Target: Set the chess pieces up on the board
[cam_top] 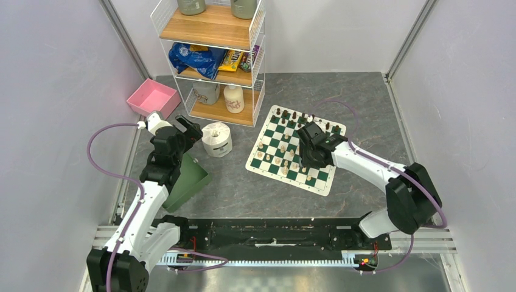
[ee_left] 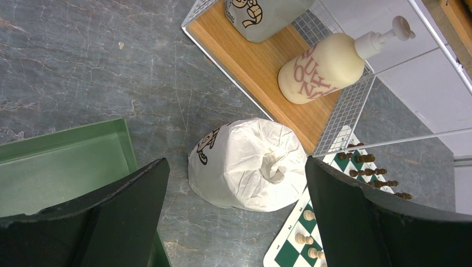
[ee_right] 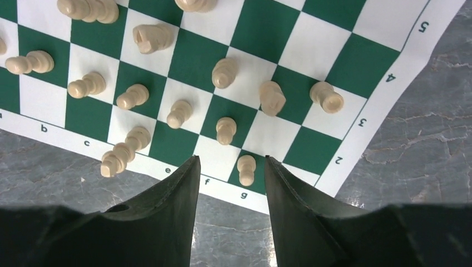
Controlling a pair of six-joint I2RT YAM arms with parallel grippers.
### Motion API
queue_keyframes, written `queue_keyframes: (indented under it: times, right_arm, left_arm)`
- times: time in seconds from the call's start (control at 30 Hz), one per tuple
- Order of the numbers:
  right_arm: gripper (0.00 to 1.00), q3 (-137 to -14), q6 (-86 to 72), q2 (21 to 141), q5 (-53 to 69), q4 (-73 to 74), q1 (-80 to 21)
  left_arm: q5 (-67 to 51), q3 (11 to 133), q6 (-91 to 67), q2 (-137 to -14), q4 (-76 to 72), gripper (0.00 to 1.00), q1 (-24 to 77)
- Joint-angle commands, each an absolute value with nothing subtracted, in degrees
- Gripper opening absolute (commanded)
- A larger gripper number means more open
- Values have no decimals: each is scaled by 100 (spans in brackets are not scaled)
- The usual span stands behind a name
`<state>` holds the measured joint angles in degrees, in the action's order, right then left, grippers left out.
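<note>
Right wrist: right gripper [ee_right: 231,162] has its jaws parted and holds nothing, low over the near edge of the board [ee_right: 311,150]. One cream pawn [ee_right: 245,169] sits in the gap at the fingertips, on the g-file edge square, and appears to touch neither finger. More cream pieces [ee_right: 225,73] are scattered over the squares ahead; they look upright from this angle. Top external: dark pieces [cam_top: 304,117] line the board's far edge. Left wrist: left gripper [ee_left: 236,162] is wide open and empty above the toilet roll [ee_left: 239,183]. Green bin [ee_left: 67,161] is on one side, a board corner just past the roll on the other.
</note>
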<state>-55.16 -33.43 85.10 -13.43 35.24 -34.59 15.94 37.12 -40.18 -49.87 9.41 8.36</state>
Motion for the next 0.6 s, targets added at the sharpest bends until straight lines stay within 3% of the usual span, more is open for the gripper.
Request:
queue_keyframes:
  times: [0.0, 0.3, 0.57]
  right_arm:
    - [54, -5282, -3421, 8187, -1350, 3708, -3437]
    - [52, -5028, -3571, 8418, -1140, 3632, -3432]
    - [42, -5054, -3551, 8630, -1039, 3545, -3437]
  left_arm:
    - [1545, 3756, -4007, -4948, 790, 100, 800]
    - [1512, 3764, -4019, -4981, 773, 100, 795]
    - [1521, 3729, -4025, -4935, 782, 100, 792]
